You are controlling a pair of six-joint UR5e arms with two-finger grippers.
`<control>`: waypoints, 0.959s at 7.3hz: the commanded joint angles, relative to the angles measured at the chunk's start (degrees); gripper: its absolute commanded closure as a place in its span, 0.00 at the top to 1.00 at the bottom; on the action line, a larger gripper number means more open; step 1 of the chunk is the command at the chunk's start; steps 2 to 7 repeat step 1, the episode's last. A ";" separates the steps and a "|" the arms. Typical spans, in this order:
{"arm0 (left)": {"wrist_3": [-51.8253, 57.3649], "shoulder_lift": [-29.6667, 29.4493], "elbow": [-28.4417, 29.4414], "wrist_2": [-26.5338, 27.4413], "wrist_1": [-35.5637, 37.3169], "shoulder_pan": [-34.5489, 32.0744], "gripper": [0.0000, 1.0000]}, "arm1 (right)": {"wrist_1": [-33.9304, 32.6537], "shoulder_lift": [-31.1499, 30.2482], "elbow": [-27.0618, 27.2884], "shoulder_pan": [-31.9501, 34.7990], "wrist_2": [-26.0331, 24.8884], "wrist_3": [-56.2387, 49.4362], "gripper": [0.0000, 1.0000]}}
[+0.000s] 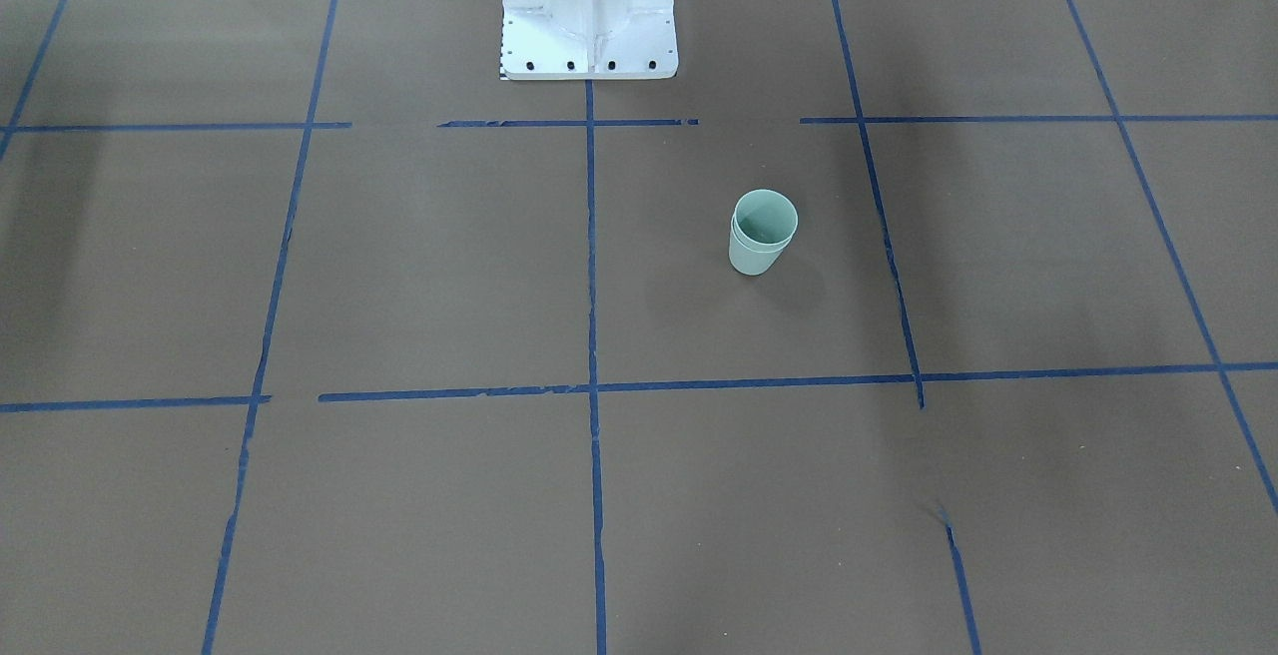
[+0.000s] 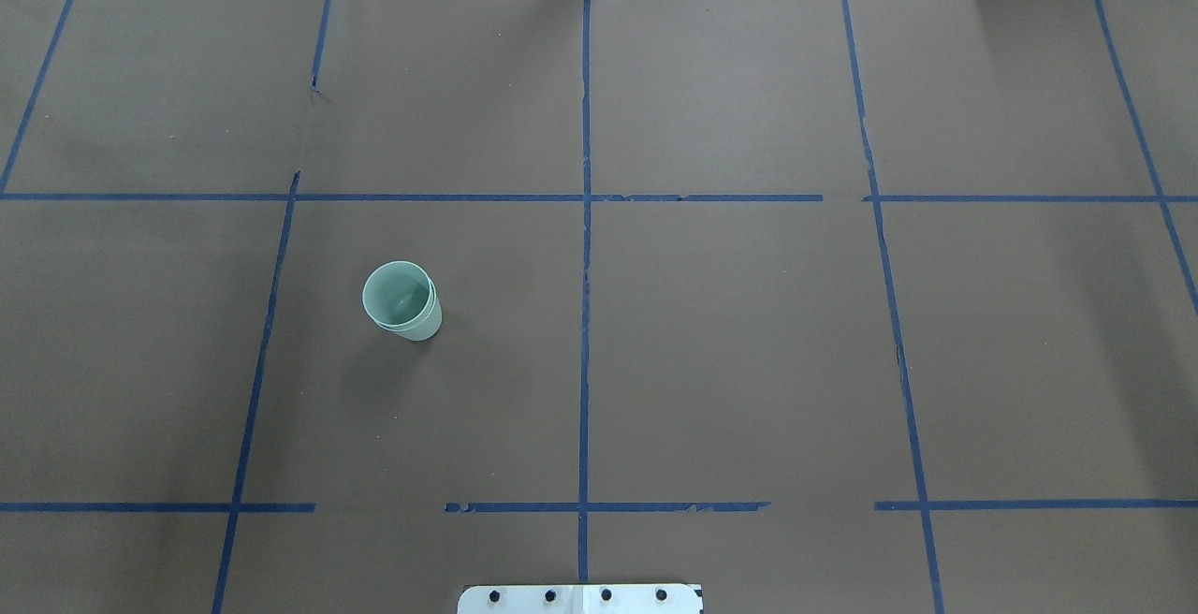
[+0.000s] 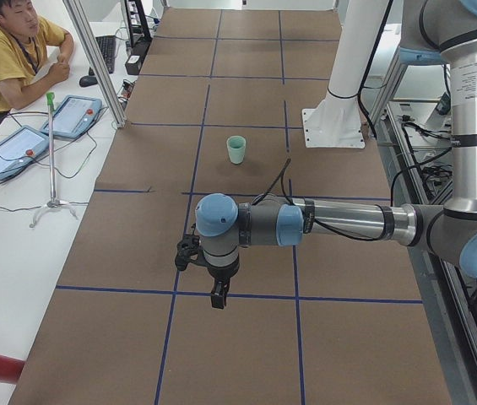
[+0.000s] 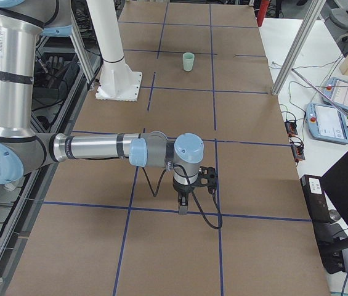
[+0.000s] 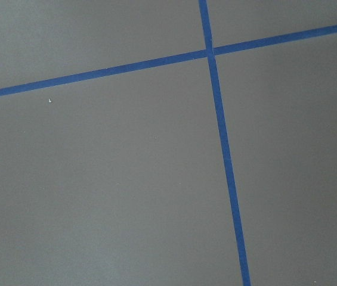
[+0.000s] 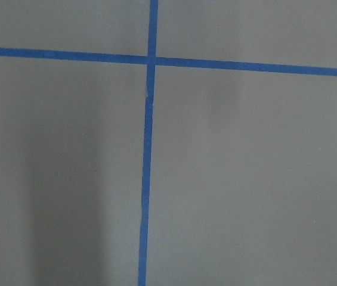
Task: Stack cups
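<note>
The two pale mint-green cups (image 1: 764, 233) stand upright on the brown table, one nested inside the other, with two rims showing. The stack also shows in the overhead view (image 2: 402, 300), in the left side view (image 3: 236, 149) and in the right side view (image 4: 188, 61). My left gripper (image 3: 218, 300) hangs over the table far from the cups, pointing down. My right gripper (image 4: 182, 208) hangs likewise at the other end. Both show only in side views, so I cannot tell if they are open or shut. The wrist views show only table and blue tape.
The white robot pedestal (image 1: 587, 16) stands at the table's robot side. Blue tape lines (image 2: 585, 314) grid the brown surface. An operator (image 3: 14, 51) sits at a side bench with tablets (image 3: 71, 116). Metal frame posts (image 3: 94, 59) stand by the table edge.
</note>
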 commanded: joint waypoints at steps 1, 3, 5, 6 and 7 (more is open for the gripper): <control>-0.03 0.00 0.22 0.08 0.00 0.00 1.00 | 0.00 0.00 0.00 0.00 0.00 0.00 1.00; -0.03 0.00 0.22 0.08 0.00 0.00 1.00 | 0.00 0.00 0.00 0.00 0.00 0.00 1.00; -0.03 0.00 0.22 0.08 0.00 0.00 1.00 | 0.00 0.00 0.00 0.00 0.00 0.00 1.00; -0.03 0.00 0.22 0.08 0.00 0.00 1.00 | 0.00 0.00 0.00 0.00 0.00 0.00 1.00; -0.03 0.00 0.22 0.08 0.00 0.00 1.00 | 0.00 0.00 0.00 0.00 0.00 0.00 1.00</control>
